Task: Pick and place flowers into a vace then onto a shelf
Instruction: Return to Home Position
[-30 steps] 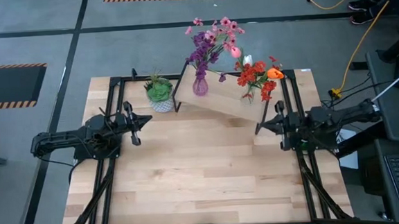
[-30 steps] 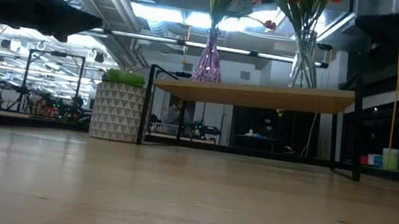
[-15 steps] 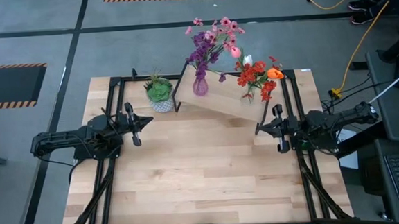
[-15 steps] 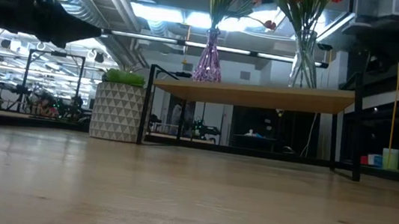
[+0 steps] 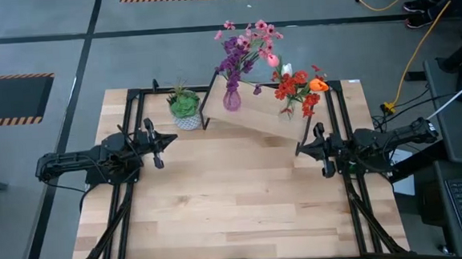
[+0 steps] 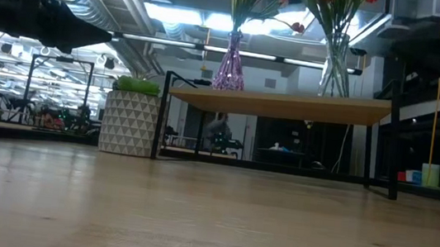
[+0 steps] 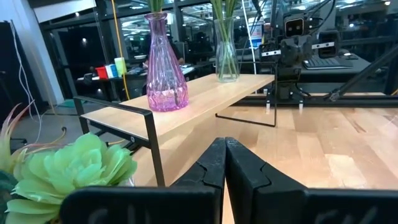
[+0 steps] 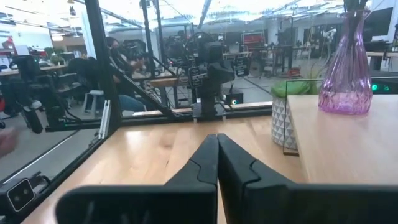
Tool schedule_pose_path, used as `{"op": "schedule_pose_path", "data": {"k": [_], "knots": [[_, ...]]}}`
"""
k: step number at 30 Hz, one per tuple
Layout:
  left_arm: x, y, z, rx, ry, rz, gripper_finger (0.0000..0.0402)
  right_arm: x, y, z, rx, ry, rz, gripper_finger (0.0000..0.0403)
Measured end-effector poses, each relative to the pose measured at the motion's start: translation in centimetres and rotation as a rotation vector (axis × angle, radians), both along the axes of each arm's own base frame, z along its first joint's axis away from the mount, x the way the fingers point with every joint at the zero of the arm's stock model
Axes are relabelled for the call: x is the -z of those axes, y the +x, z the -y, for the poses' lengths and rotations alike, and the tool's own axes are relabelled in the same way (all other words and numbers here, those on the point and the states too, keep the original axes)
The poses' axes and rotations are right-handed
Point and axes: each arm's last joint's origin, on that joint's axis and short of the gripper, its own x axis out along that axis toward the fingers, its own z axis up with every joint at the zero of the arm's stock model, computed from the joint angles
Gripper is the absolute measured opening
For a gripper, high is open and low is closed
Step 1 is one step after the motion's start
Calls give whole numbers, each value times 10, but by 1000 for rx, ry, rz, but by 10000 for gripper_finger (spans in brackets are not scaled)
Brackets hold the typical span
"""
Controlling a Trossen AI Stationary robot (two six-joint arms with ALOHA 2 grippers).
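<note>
A grey floor (image 5: 49, 44) with dark taped lines surrounds a pale wooden desk (image 5: 219, 202) seen from above. At the desk's far edge stands the shelf (image 5: 254, 118), a light board on thin black legs, set at a slant to the desk's edges. All the flowers in view are in two vases on this shelf. Purple clusters and pink blossoms (image 5: 246, 44) rise from a pink glass vase (image 5: 231, 99) near the shelf's left end. Red clusters with an orange and a white tulip (image 5: 299, 85) stand in a clear glass vase (image 6: 336, 66) towards its right end. The two vases are upright and well apart. A spiky green potted plant (image 5: 185, 108) in a white patterned pot sits on the desk just beside the shelf's left end.

The left gripper (image 5: 167, 139) hangs over the desk's left side, pointing towards the middle; its fingers (image 7: 211, 168) are pressed together and hold nothing. The right gripper (image 5: 303, 148) hangs over the desk's right side, pointing towards the middle, near the shelf's right front leg; its fingers (image 8: 205, 162) are likewise pressed together and hold nothing.
</note>
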Motion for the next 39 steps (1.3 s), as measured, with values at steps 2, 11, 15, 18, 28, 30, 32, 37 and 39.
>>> {"op": "schedule_pose_path", "data": {"k": [2,11,15,18,28,30,32,37,39], "knots": [[0,0,0,0,0,0,6,0,0,0,0,1,0,3],[0,0,0,0,0,0,6,0,0,0,0,0,0,3],[0,0,0,0,0,0,6,0,0,0,0,0,0,3],[0,0,0,0,0,0,6,0,0,0,6,-46,-3,3],[0,0,0,-1,0,0,6,6,-1,-4,-26,-200,-57,3],[0,0,0,0,0,0,6,7,-1,-4,-33,-188,-69,3],[0,0,0,0,0,0,6,10,-1,-4,-40,-175,-98,3],[0,0,0,-1,0,0,6,11,-2,-3,-50,-154,-99,3],[0,0,0,-1,0,0,6,10,-2,-3,-49,-156,-94,3]]}}
